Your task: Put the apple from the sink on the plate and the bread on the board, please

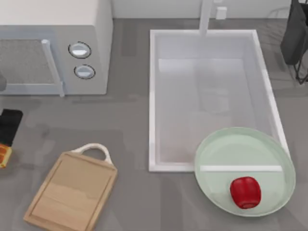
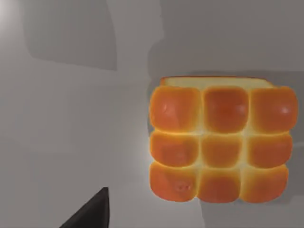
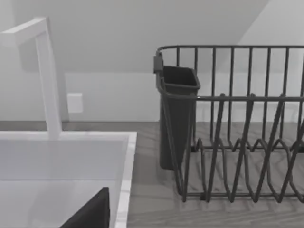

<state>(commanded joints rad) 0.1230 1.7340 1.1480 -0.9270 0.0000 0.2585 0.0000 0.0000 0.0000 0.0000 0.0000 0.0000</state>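
The apple (image 1: 245,192) lies on the mint-green plate (image 1: 216,149), toward the plate's near part, and the plate sits at the near right of the table, overlapping the near-right corner of the white sink (image 1: 153,96). The sink's basin holds nothing else, and its white faucet (image 1: 206,17) rises at the far rim. The wooden cutting board (image 1: 72,190) lies bare near the table's near-left corner, turned at an angle, its white looped handle (image 1: 94,150) pointing away toward the microwave (image 1: 57,45), which stands at the far left with 2 round knobs (image 1: 80,49). The bread (image 1: 4,156) is at the table's left edge, well apart from the board; the left wrist view shows it (image 2: 221,145) from above as a 3-by-3 grid of golden-orange buns lying on the grey tabletop. The left gripper (image 1: 8,126) hangs just beside the bread at that left edge, and whether its fingers are spread or pressed together cannot be told. The right arm (image 1: 294,33) is parked at the far right corner, beside a dark wire dish rack (image 3: 237,128) with a cutlery cup (image 3: 176,114).
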